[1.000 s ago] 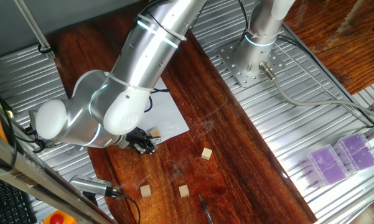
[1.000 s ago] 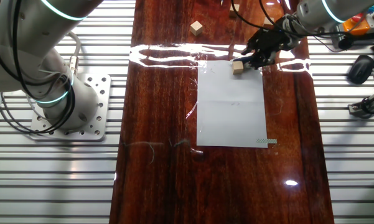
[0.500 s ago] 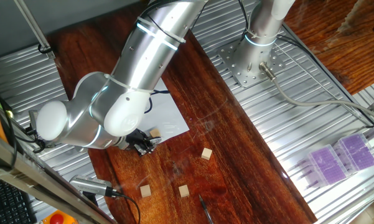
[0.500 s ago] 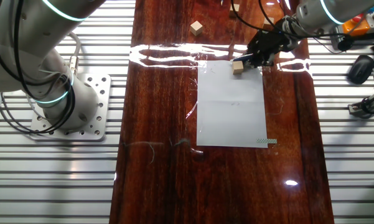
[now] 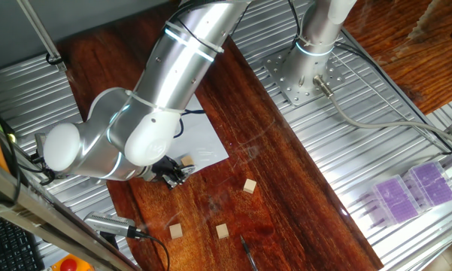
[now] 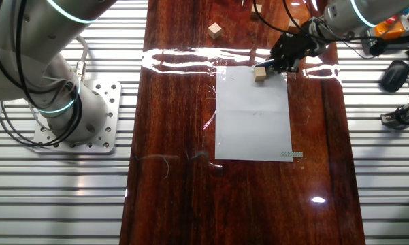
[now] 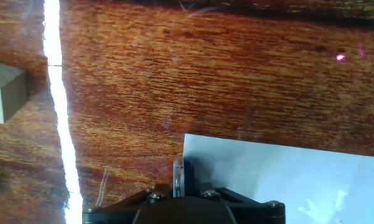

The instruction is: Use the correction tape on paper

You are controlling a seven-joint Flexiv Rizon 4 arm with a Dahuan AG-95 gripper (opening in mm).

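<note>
The white paper (image 6: 253, 112) lies flat on the dark wooden table; it also shows in both fixed views (image 5: 204, 138) and in the hand view (image 7: 286, 186). My gripper (image 6: 280, 60) is low over the paper's far right corner, also seen under the arm's elbow (image 5: 173, 175). In the hand view a thin dark piece with a pale rim, the correction tape (image 7: 182, 176), stands edge-on between the shut jaws, right at the paper's corner. In the fixed views the dark fingers hide most of it. A tan wooden cube (image 6: 260, 73) sits on the paper just beside the gripper.
Other tan cubes lie on the table (image 5: 249, 186) (image 5: 176, 230) (image 5: 222, 230) (image 6: 215, 29). One cube (image 7: 3, 90) is at the left of the hand view. The arm's base (image 5: 308, 75) and purple boxes (image 5: 410, 192) are off the wood.
The gripper closed a little a second ago. Since then nothing has visibly moved.
</note>
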